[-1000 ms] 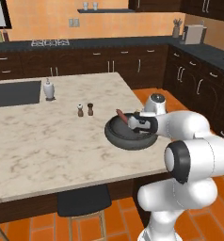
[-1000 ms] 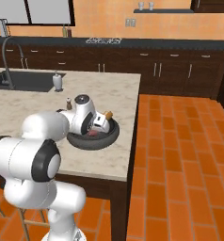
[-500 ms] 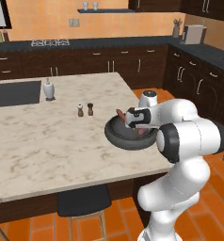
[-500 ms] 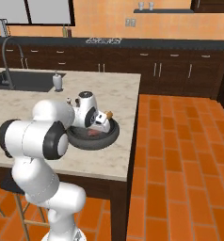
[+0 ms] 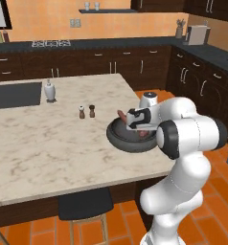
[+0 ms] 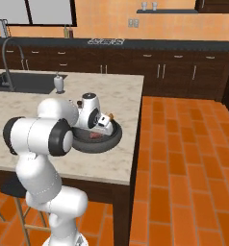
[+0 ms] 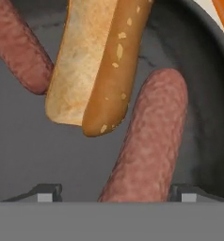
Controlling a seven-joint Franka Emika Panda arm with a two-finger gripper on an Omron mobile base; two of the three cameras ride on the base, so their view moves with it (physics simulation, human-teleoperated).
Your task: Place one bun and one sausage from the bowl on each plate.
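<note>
The dark grey bowl (image 5: pixel 117 139) (image 6: pixel 114 139) stands near the island's right edge. My gripper (image 5: pixel 137 126) (image 6: pixel 105 126) (image 7: pixel 116 192) reaches down into it, open. One sausage (image 7: pixel 149 136) lies lengthwise between the fingertips (image 7: pixel 48 191) without touching them. A golden bun (image 7: pixel 97 61) lies just beyond it, tilted against its far end. A second sausage (image 7: pixel 22 49) lies to the left on the bowl floor (image 7: pixel 29 150). A reddish sausage end (image 5: pixel 120 114) shows at the bowl's far rim. The plates are out of view.
Salt and pepper shakers (image 5: pixel 82 113) stand left of the bowl on the marble island (image 5: pixel 49 143). A soap dispenser (image 5: pixel 50 90) (image 6: pixel 59 83) stands by the sink (image 5: pixel 15 94). A stool (image 5: pixel 85 206) stands under the near edge. The island's right edge runs close to the bowl.
The arm has swung its elbow round and up, and the hand has gone lower into the bowl, over the sausage. The bowl has stayed in place.
</note>
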